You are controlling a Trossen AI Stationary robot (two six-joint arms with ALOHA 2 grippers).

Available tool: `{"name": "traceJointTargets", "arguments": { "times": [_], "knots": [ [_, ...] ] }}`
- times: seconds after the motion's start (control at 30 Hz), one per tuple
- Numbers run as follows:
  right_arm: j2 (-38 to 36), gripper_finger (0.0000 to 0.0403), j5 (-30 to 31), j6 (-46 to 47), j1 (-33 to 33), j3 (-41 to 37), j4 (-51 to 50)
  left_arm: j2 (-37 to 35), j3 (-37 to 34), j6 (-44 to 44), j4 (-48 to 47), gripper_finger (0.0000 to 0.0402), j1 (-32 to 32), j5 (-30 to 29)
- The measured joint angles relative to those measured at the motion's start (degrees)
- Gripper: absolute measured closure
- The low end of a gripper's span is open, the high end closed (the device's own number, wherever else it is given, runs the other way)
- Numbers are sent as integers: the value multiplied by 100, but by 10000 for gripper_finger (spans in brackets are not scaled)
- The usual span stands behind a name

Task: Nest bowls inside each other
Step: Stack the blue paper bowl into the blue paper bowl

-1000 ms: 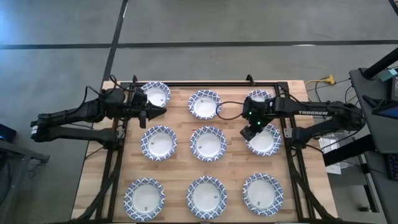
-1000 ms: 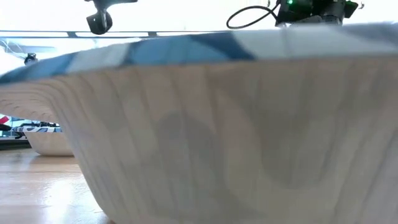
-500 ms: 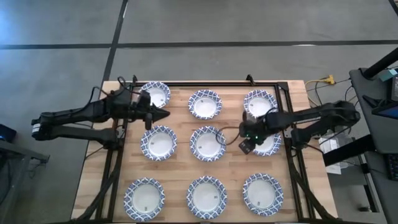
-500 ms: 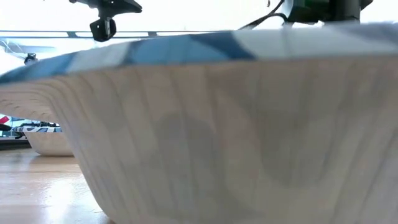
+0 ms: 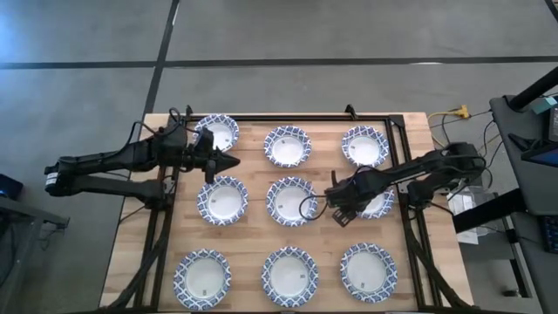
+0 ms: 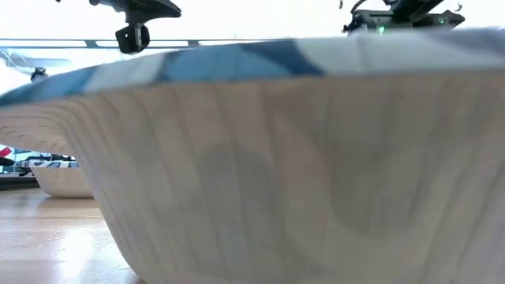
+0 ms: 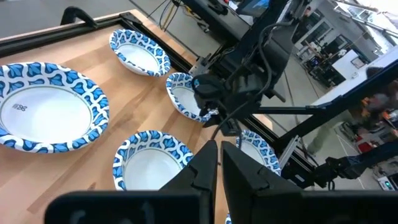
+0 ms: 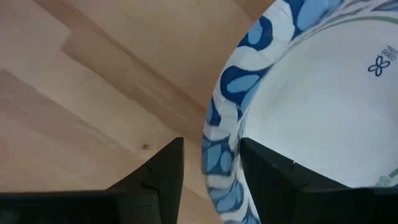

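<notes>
Nine blue-and-white rimmed bowls sit on their bases in a three-by-three grid on the wooden table. My right gripper (image 5: 336, 208) is open and low at the left rim of the middle-right bowl (image 5: 377, 206), beside the centre bowl (image 5: 292, 201). In the right wrist view one finger (image 8: 163, 168) stands outside that rim (image 8: 221, 118) and the other (image 8: 267, 171) inside. My left gripper (image 5: 230, 162) is shut and holds nothing. It hovers between the far-left bowl (image 5: 218, 133) and the middle-left bowl (image 5: 221, 201). My right gripper (image 8: 211, 142) straddles the middle-right bowl's left rim (image 8: 217, 155), one finger inside and one outside, pointing almost straight down. The bowl rests on the table. I cannot tell whether either finger touches the rim.
A near-row bowl (image 6: 300, 158) fills the low view, with another bowl (image 6: 59, 177) behind it at the left. A black frame (image 5: 288, 115) runs along the table's far edge and both sides. Bare wood (image 5: 253, 170) lies between the bowls. Equipment stands beyond the right edge.
My right gripper has moved from between the far-right and middle-right bowls toward the near edge, and has come down until its fingers straddle the middle-right bowl's left rim. My left gripper has edged slightly toward the near edge. No bowl has moved.
</notes>
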Motion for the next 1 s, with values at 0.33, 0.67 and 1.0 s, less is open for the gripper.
{"name": "traceJointTargets", "arguments": {
  "times": [0.33, 0.67, 1.0],
  "knots": [
    [-112, 330, -7, -128, 2, 0, -1, -7, 0, 2, 0, 395, 0, 21],
    [-933, 389, -127, -178, 2, 0, 55, -7, -75, 2, -2, 395, 0, 26],
    [-2289, 390, -69, -681, 2, 2, 1834, -6, -77, 43, 4, 395, 0, 26]
  ]
}}
